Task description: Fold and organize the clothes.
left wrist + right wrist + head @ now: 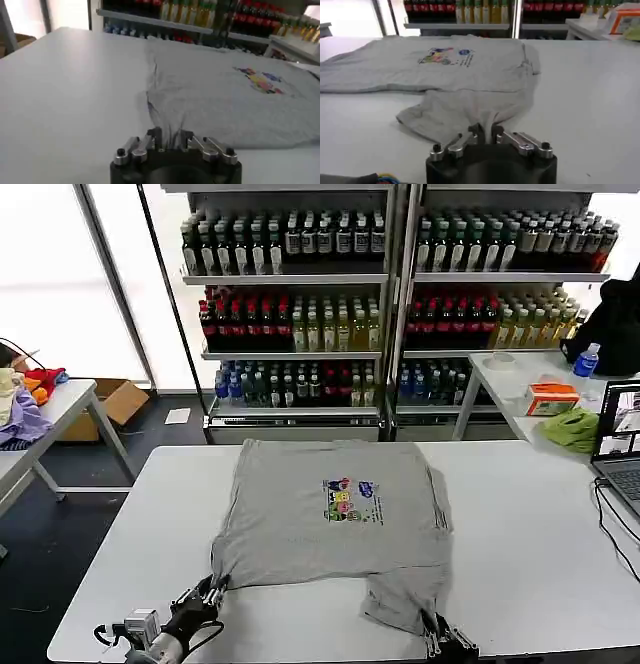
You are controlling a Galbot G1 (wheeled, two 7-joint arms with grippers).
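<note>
your left gripper (pixel 212 589) and right gripper (pixel 432 626) each pinch a near corner of the shirt (pixel 330 514). it stretches straight away from both, so fold forward.

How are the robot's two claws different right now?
The left gripper pinches the grey shirt at its near left corner, where the cloth lies flat; the right gripper pinches a rumpled flap hanging out at the near right. The left gripper sits farther onto the white table; the right gripper is down by the near edge. Both are shut on the shirt's cloth.
</note>
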